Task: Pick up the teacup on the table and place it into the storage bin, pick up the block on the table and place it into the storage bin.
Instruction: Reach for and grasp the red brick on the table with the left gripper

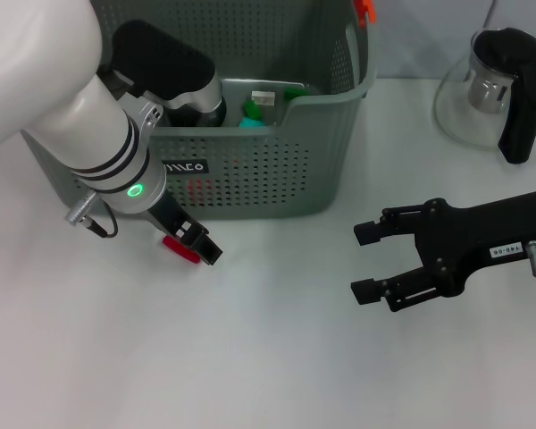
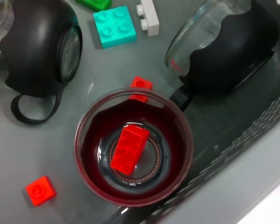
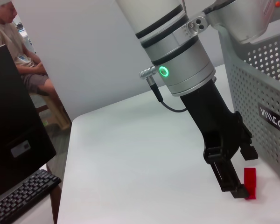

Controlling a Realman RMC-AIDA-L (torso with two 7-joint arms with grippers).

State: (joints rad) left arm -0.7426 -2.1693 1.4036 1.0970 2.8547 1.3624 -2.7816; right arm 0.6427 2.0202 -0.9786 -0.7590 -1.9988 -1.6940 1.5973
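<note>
One red block stands on the table just before the front wall of the storage bin. The left gripper is down against it; it is open and does not grip the block. Inside the bin, a glass teacup holds a red brick. The right gripper hovers toward the table's right edge, fingers spread and empty.

At the upper left of the frame, the left arm was white with black bands, a silver collar and a glowing green ring, ending in black fingers. The right gripper at lower right was black, carrying a small white label.
</note>
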